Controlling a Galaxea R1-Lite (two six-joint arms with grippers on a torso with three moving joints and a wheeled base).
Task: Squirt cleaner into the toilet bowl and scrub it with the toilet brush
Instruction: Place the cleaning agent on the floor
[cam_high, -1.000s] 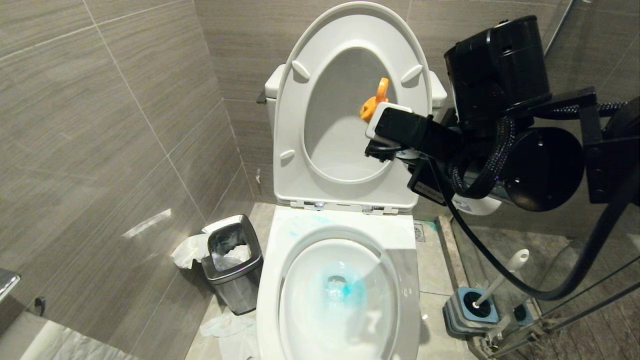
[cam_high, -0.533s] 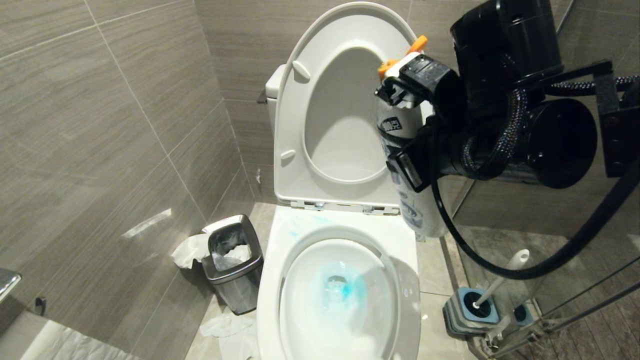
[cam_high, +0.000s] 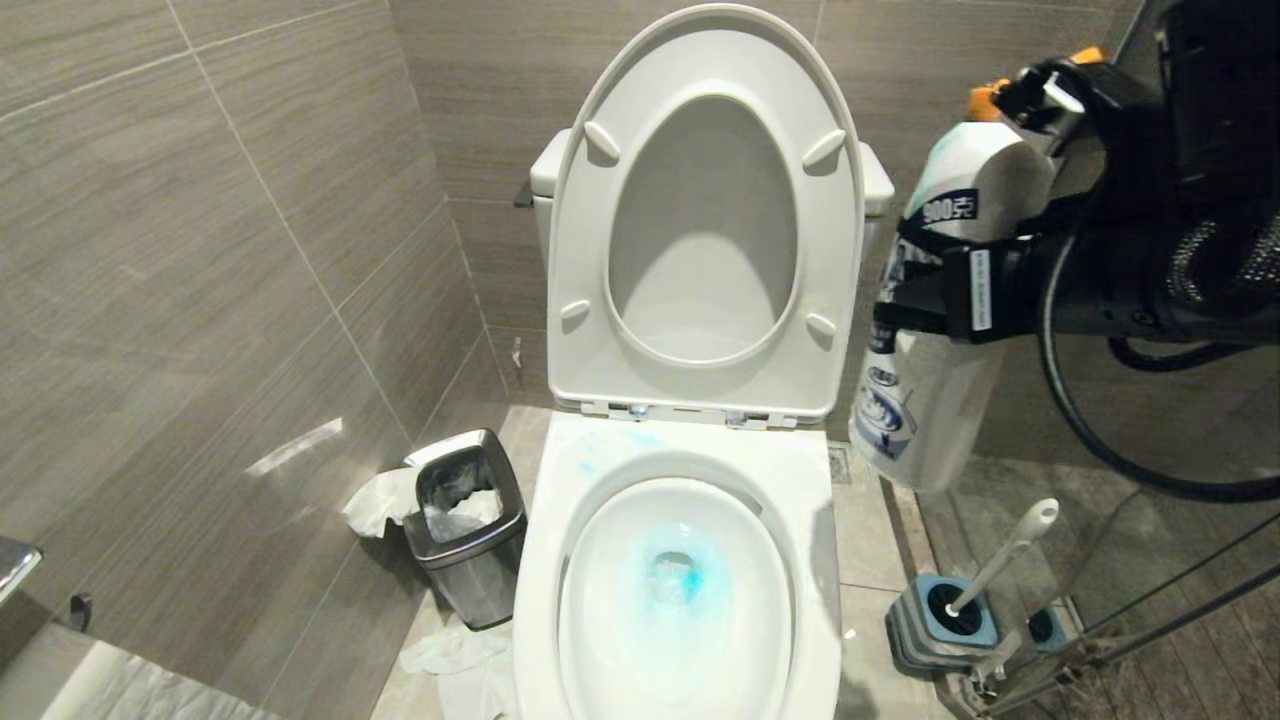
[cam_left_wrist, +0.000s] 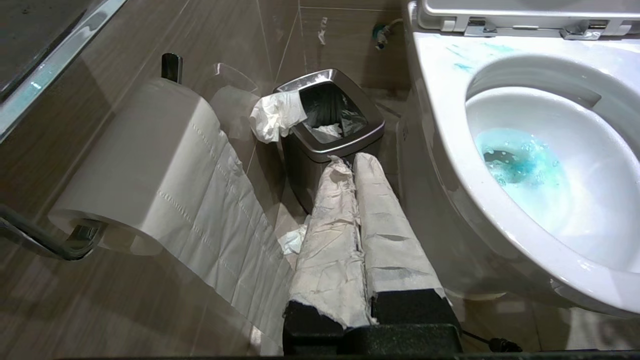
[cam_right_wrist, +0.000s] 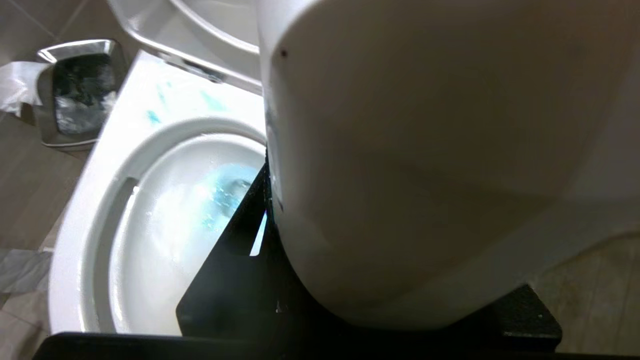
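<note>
The toilet bowl (cam_high: 545, 570) stands open with seat and lid raised. Turquoise cleaner (cam_high: 682, 577) tints the water in its basin and smears the rim (cam_left_wrist: 452, 52). Right of the cistern, in the air, my right gripper (cam_high: 935, 295) is shut on a white cleaner bottle (cam_high: 920, 400), which stands upright with its orange cap (cam_high: 985, 97) on top. In the right wrist view this bottle (cam_right_wrist: 425, 150) fills most of the picture. The toilet brush (cam_high: 1005, 555) stands in its blue-and-grey holder (cam_high: 940, 625) on the floor below the bottle. My left gripper (cam_left_wrist: 350, 162) is shut, low, left of the bowl.
A steel bin (cam_high: 465, 520) with tissue stands left of the toilet, and loose tissue lies on the floor beside it. A toilet paper roll (cam_left_wrist: 145, 165) hangs on the left wall. A glass partition (cam_high: 1150, 560) closes off the right side behind the brush.
My right arm has swung the bottle from in front of the raised seat out to the right. The bottle has turned from lying sideways to upright. The left gripper has not moved.
</note>
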